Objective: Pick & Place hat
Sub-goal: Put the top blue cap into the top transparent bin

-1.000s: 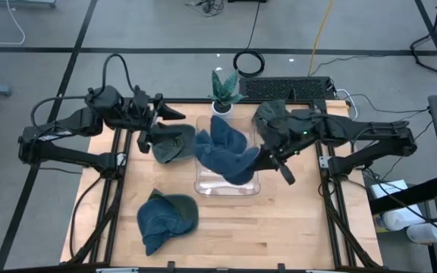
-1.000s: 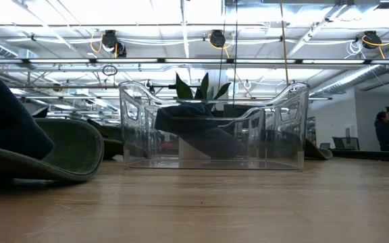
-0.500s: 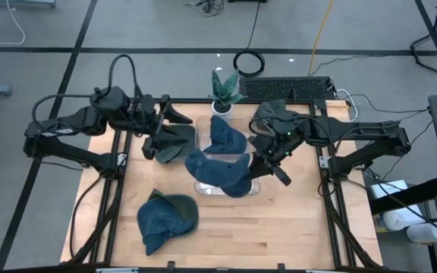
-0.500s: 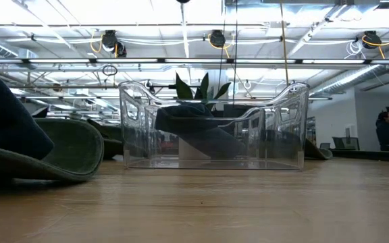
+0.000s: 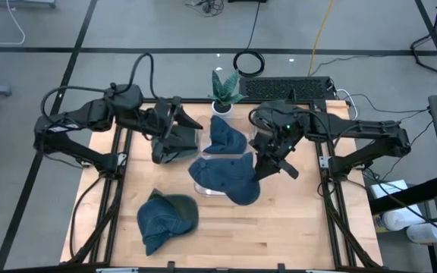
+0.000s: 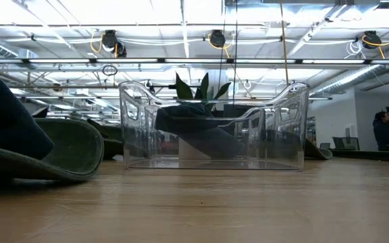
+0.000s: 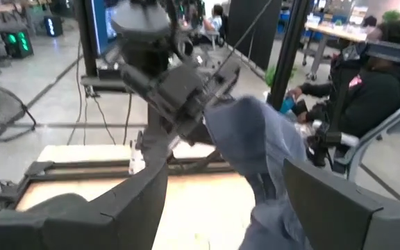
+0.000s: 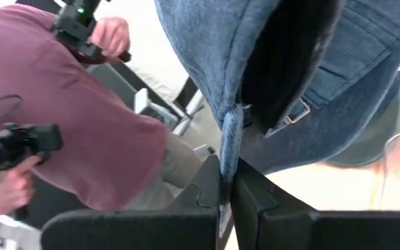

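— Overhead, where is the blue denim hat [image 5: 226, 178]?

— Hanging above the clear plastic bin [image 6: 211, 125] at the middle of the desk [image 5: 294, 220], its edge pinched between the pressed-together fingers of the right tool [image 8: 226, 198].

— And the left tool [image 5: 174, 130]?

— Spread wide, just beside the bin over an olive hat [image 5: 174, 152], gripping nothing. A second blue hat [image 5: 226, 135] lies in the bin; another hat [image 5: 165, 218] rests near the desk's front edge.

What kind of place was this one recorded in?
Likely a robotics lab in an open-plan workspace: a wooden table on a grey floor with cables, a keyboard behind it, exposed ceiling lights and ducts, and a person at a desk.
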{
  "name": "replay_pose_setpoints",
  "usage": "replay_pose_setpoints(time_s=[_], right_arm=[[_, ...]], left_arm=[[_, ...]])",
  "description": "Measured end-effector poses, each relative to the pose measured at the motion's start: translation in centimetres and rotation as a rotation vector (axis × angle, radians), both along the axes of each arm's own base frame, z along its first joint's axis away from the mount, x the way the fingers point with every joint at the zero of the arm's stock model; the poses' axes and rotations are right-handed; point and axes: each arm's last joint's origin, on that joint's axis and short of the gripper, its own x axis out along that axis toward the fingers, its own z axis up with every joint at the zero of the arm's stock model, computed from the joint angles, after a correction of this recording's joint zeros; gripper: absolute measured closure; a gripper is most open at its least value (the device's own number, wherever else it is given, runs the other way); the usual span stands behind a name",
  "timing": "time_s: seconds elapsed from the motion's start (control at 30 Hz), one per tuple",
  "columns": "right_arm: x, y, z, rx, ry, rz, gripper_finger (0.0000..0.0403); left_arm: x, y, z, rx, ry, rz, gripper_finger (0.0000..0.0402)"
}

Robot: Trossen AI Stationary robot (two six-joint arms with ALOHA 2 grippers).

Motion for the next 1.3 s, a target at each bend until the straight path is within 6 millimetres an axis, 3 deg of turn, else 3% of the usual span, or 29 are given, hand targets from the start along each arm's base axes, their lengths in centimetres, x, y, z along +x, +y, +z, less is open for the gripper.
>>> replay_pose_setpoints(time_s=[0.7, 1.3], right_arm=[[-0.5, -4.2, 1.5, 0.224, 0.02, 0.085, 0.0401], [0.6, -5.0, 0.7, 0.214, 0.012, 0.071, 0.0401]], left_arm=[[0.7, -2.2, 0.1, 0.091, 0.027, 0.114, 0.0105], [2.6, -2.5, -1.2, 0.019, 0.095, 0.069, 0.0105]])
